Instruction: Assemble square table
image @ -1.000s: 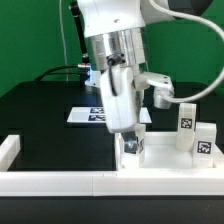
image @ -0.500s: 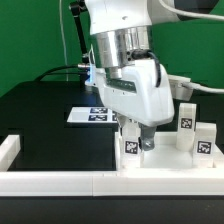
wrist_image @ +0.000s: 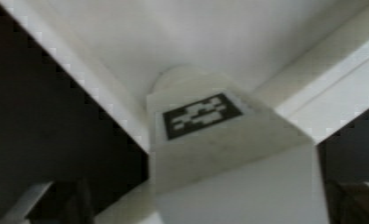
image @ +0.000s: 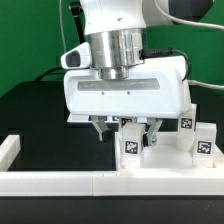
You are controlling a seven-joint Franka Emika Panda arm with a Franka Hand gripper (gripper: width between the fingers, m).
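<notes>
Gripper: the gripper (image: pixel 128 128) is seen low over the square table top (image: pixel 165 160) in the exterior view, its broad white hand body turned side-on to the camera. A tagged table leg (image: pixel 131 143) stands between the open fingers; in the wrist view the same leg (wrist_image: pixel 207 130) runs straight out from the camera, placed centrally.

Task parts: the top is lodged against the low white border wall (image: pixel 60 180) toward the exterior view's right. Three further legs (image: pixel 186 122) (image: pixel 204 140) are stood upright on it, clear of the gripper.

Step judged: the leg appears to be at a corner socket for insertion. The socket itself is hidden by the hand, so seating cannot be confirmed.

Risk, misalignment: if the leg is left slightly tilted or off the socket, it could catch on the raised rim and jam.

Risk, slip: smooth hard plastic offers little friction; a twisting move now would turn the open pads without the leg.

Risk, collision: the wide hand body sits near the standing legs; a sweep to the exterior view's right could topple them.

Materials and shapes: all parts are matte white rigid plastic. The leg is a short faceted post with a square black-and-white tag (wrist_image: pixel 200 115); the top is a flat slab with sharp straight edges. The table surface (image: pixel 40 110) is black.
</notes>
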